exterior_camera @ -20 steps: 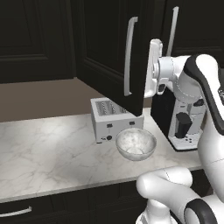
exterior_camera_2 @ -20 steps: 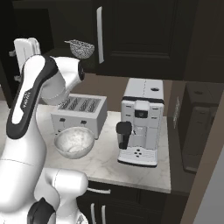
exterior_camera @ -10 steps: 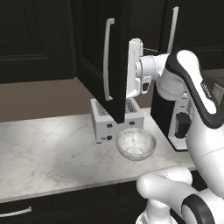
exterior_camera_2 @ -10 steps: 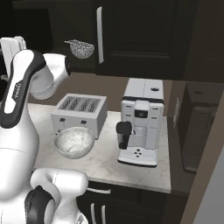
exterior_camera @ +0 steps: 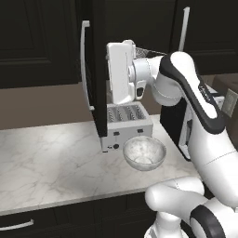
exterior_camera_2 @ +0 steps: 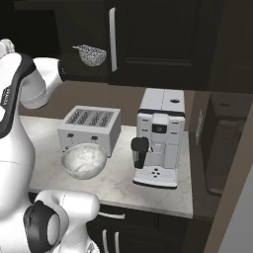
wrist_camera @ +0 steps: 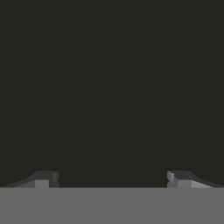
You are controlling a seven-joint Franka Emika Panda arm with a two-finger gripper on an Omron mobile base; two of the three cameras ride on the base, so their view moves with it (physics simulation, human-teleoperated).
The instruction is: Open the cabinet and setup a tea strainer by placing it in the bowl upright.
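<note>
Since a second ago the cabinet (exterior_camera: 95,69) door has swung wide, its edge and bar handle now standing out over the marble counter (exterior_camera: 51,158), and my hand has carried leftward with it. My gripper (wrist_camera: 112,179) faces a flat dark surface, fingers (wrist_camera: 43,178) spread wide and grasping nothing. Below my fingers sits the toaster (exterior_camera: 124,124), with the bowl (exterior_camera: 144,152) touching its front. Behind my fingers, inside the cabinet, rests the tea strainer (exterior_camera_2: 90,54), well apart from them.
</note>
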